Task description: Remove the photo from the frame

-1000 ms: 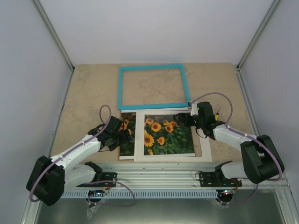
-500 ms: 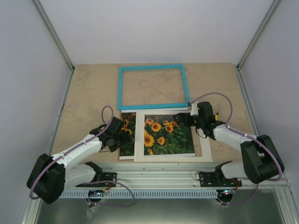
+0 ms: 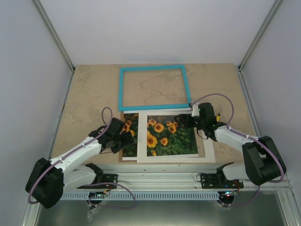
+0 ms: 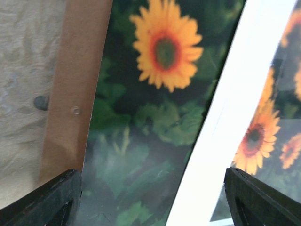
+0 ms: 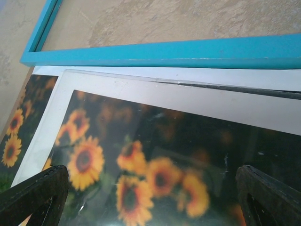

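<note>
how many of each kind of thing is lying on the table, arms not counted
turquoise frame: 1
sunflower photo: 1
white mat: 1
brown backing board: 1
clear pane: 1
total: 5

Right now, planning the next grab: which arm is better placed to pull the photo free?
Left, probably. Its gripper hangs, jaws open, over the photo's exposed strip beside the white mat. The right gripper is over the mat's far right part, where the photo is covered.
</note>
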Controlling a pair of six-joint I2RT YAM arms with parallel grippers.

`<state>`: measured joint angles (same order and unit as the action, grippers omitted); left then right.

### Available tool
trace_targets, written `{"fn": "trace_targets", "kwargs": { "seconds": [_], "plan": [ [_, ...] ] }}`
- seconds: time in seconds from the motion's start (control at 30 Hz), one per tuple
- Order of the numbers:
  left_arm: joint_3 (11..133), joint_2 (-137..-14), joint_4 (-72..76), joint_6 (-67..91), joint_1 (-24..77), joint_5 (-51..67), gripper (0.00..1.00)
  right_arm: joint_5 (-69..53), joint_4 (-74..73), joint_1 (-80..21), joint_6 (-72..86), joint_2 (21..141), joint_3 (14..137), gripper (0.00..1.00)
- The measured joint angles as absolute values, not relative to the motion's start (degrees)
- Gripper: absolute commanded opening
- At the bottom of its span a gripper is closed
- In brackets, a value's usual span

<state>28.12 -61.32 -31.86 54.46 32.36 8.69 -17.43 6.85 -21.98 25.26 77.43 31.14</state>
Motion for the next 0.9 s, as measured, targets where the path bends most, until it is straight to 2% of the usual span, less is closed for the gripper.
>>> {"fn": "trace_targets", "kwargs": {
  "seconds": [0.4, 0.9],
  "plan": [
    [26.7, -59.33, -26.57, 57.47, 32.38, 11.35, 0.84, -18.39, 6.87, -24.14, 24.08, 77.43, 31.55, 0.98],
    [24.95, -58.13, -28.38, 57.45, 32.38, 10.02, 0.84, -18.7, 6.87, -26.09, 22.98, 77.43, 32.03, 0.98]
  ]
}}
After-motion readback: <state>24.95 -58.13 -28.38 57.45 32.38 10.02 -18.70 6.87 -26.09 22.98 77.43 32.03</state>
